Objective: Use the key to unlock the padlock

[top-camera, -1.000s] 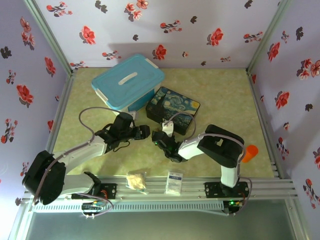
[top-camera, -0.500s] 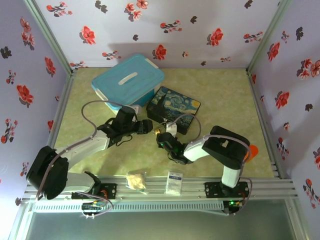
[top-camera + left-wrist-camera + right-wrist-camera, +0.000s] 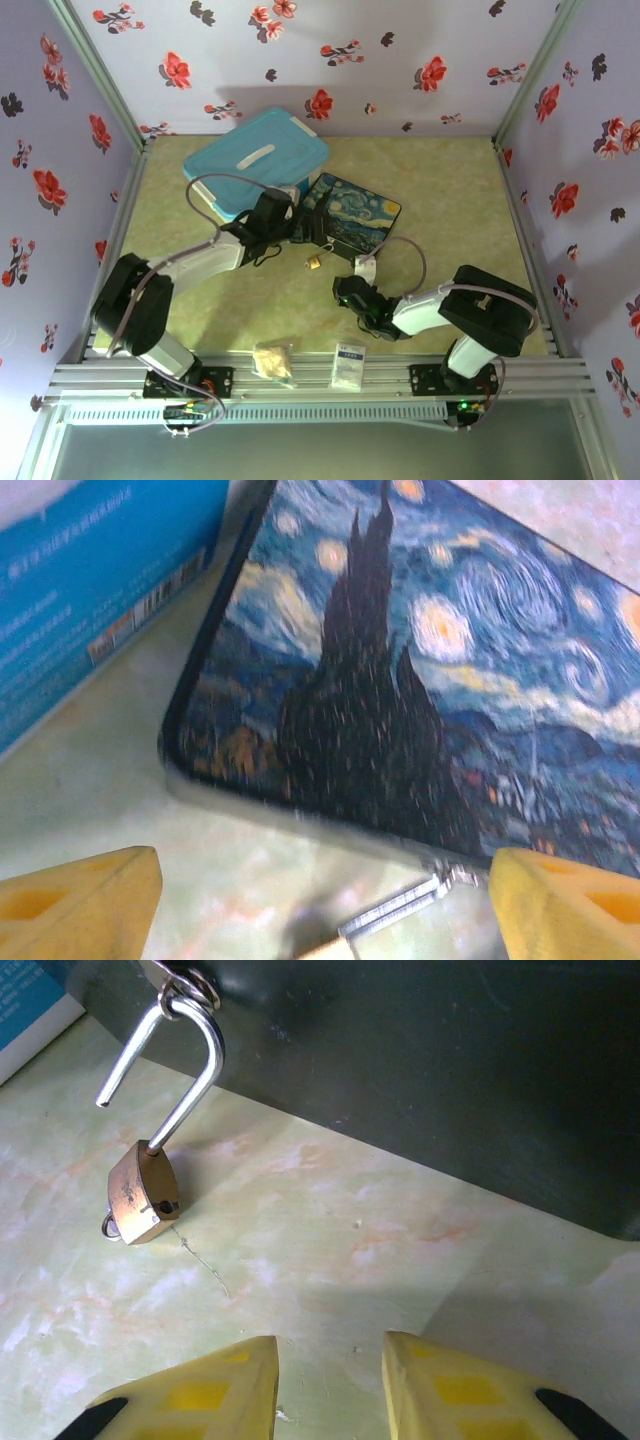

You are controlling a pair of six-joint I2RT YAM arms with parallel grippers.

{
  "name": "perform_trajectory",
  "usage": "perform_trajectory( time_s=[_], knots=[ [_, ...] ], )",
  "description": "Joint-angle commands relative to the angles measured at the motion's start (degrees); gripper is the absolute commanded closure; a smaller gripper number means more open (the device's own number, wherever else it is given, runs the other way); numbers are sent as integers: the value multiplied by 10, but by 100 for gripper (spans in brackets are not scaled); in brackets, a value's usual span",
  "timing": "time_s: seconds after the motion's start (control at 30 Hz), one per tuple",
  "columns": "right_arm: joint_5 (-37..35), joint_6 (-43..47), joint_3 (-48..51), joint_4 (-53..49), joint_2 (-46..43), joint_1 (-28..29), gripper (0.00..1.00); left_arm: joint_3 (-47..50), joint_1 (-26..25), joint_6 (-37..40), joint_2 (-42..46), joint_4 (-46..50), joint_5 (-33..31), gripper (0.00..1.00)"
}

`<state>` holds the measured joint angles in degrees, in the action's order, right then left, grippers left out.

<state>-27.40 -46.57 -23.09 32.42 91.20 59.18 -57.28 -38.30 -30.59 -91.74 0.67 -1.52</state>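
Observation:
The brass padlock [image 3: 145, 1195] lies on the table in front of the painted dark-blue box [image 3: 350, 215], small in the top view [image 3: 314, 262]. Its silver shackle [image 3: 185, 1070] is swung open, with one leg free, and hooks through a small metal ring [image 3: 188, 984] at the box's edge. A small grey loop [image 3: 108, 1226] pokes out under the body; I cannot tell if it is the key. My right gripper [image 3: 330, 1390] hovers just short of the padlock, open and empty. My left gripper [image 3: 320, 905] is wide open, with nothing between its fingers [image 3: 80, 900].
A blue lidded container [image 3: 255, 160] stands behind and left of the painted box, close to my left arm. A white packet [image 3: 348, 365] and a crumpled beige lump [image 3: 272, 360] rest on the front rail. Flowered walls close in three sides.
My right gripper has drawn back toward the near right, away from the padlock. My left gripper has opened wider and moved up toward the painted box. The padlock now lies free of both.

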Motion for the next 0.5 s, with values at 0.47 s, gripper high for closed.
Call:
perform_trajectory(
  time_s=[0.47],
  knots=[
    [-49, 5, 27, -18, -46, -5, 65, -45, 2, 69, -111, -98, -34, 17]
  ],
)
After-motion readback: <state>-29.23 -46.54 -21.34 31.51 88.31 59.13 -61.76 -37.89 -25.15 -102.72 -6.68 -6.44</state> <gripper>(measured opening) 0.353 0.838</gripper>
